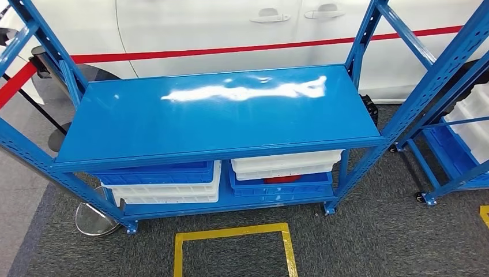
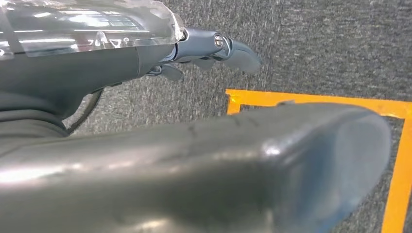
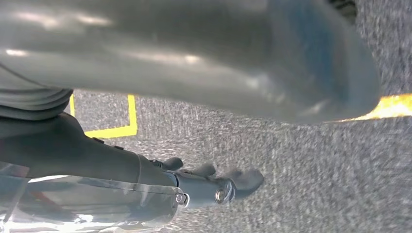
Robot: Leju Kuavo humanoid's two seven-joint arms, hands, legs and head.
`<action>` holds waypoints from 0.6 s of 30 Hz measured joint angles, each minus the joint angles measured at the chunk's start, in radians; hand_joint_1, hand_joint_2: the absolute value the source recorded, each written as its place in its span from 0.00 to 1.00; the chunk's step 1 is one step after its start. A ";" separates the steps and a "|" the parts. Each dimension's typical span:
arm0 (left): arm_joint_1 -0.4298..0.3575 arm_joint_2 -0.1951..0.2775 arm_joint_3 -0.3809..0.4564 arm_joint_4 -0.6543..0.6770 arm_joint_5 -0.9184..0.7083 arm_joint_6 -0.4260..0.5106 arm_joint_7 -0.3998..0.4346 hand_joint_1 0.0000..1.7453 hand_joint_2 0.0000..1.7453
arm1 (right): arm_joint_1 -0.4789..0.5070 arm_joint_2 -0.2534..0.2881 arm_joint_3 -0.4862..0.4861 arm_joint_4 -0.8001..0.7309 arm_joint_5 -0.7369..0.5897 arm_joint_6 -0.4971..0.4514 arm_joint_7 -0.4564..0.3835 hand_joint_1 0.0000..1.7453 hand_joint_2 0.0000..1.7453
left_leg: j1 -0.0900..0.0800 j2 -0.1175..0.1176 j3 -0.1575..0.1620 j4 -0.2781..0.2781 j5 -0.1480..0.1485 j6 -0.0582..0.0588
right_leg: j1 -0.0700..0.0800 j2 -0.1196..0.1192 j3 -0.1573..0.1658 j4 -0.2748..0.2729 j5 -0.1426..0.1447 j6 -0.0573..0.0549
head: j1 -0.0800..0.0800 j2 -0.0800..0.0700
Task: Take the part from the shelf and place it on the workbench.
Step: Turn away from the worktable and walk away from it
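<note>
A blue metal rack (image 1: 219,109) stands in front of me, its glossy top board bare. On its lower shelf (image 1: 230,203) sit stacked blue and white bins (image 1: 164,182). Something red (image 1: 282,179) peeks out between the white bins and a blue bin (image 1: 282,186) on the right side. My left hand (image 2: 272,160) hangs over grey carpet, thick thumb in front and dark fingers (image 2: 233,48) stretched out, holding nothing. My right hand (image 3: 218,53) hangs the same way, its fingers (image 3: 233,183) extended and empty.
A yellow taped square (image 1: 233,245) marks the carpet just before the rack. A second blue rack (image 1: 455,115) with white bins stands at the right. Behind are a white car (image 1: 242,29), a red barrier belt (image 1: 230,49) and a stanchion base (image 1: 92,219) at the lower left.
</note>
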 joint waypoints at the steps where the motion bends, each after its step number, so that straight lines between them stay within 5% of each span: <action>1: -0.001 0.000 -0.001 0.000 0.001 0.000 0.000 0.00 0.00 | -0.001 0.001 0.000 0.000 0.001 0.000 0.000 0.00 0.00 | 0.000 0.001 0.002 -0.001 -0.003 -0.004 | -0.002 0.000 0.001 -0.002 0.000 -0.006 | 0.000 0.000; 4: -0.001 0.000 -0.003 -0.001 0.000 0.000 0.000 0.00 0.00 | 0.001 0.002 -0.004 -0.001 0.002 0.000 -0.001 0.00 0.00 | 0.003 0.003 -0.028 0.078 -0.055 -0.021 | -0.007 -0.004 0.009 -0.013 0.000 -0.021 | -0.002 0.000; 7: 0.001 0.000 -0.003 -0.002 -0.001 0.000 0.001 0.00 0.00 | 0.001 0.002 -0.007 -0.001 0.002 -0.001 -0.001 0.00 0.00 | 0.011 0.004 -0.128 0.264 -0.131 -0.034 | -0.006 -0.007 0.010 -0.013 -0.003 -0.027 | -0.003 0.000; 8: 0.002 0.000 -0.003 -0.002 -0.001 0.000 0.001 0.00 0.00 | 0.001 0.002 -0.007 -0.001 0.002 -0.001 -0.001 0.00 0.25 | 0.013 0.004 -0.143 0.284 -0.125 -0.035 | -0.006 -0.007 0.012 -0.013 -0.004 -0.027 | -0.003 0.000; 9: 0.003 0.000 -0.003 -0.002 -0.001 0.000 0.001 0.00 0.00 | 0.001 0.002 -0.008 -0.001 0.001 -0.002 -0.001 0.00 0.50 | 0.014 0.004 -0.139 0.263 -0.098 -0.035 | -0.006 -0.007 0.015 -0.013 -0.006 -0.026 | -0.003 0.000; 11: 0.003 0.000 -0.003 -0.002 0.000 0.001 0.003 0.00 0.00 | 0.001 0.002 -0.009 -0.001 0.000 -0.003 0.000 0.00 1.00 | 0.015 0.005 -0.086 0.134 -0.017 -0.029 | -0.006 -0.007 0.022 -0.013 -0.009 -0.022 | -0.002 0.000; 13: 0.002 0.000 -0.003 -0.004 0.000 0.002 0.006 0.00 0.00 | 0.000 0.002 -0.011 -0.001 0.000 -0.004 0.001 0.00 1.00 | 0.010 0.005 -0.044 0.027 0.026 -0.019 | -0.004 -0.006 0.026 -0.012 -0.012 -0.014 | -0.002 0.000; 16: 0.003 0.000 -0.003 -0.005 -0.001 0.003 0.010 0.00 0.00 | -0.002 0.002 -0.012 -0.001 0.002 -0.006 0.006 0.00 1.00 | 0.005 0.004 -0.037 0.002 0.032 -0.003 | -0.003 -0.006 0.028 -0.017 -0.010 0.006 | -0.002 0.000; 18: 0.003 0.000 -0.003 -0.005 -0.001 0.003 0.012 0.00 0.00 | -0.003 0.003 -0.013 -0.001 0.001 -0.001 0.011 0.00 1.00 | 0.005 0.003 -0.033 -0.007 0.038 0.001 | -0.003 -0.007 0.031 -0.023 -0.008 0.007 | 0.000 0.000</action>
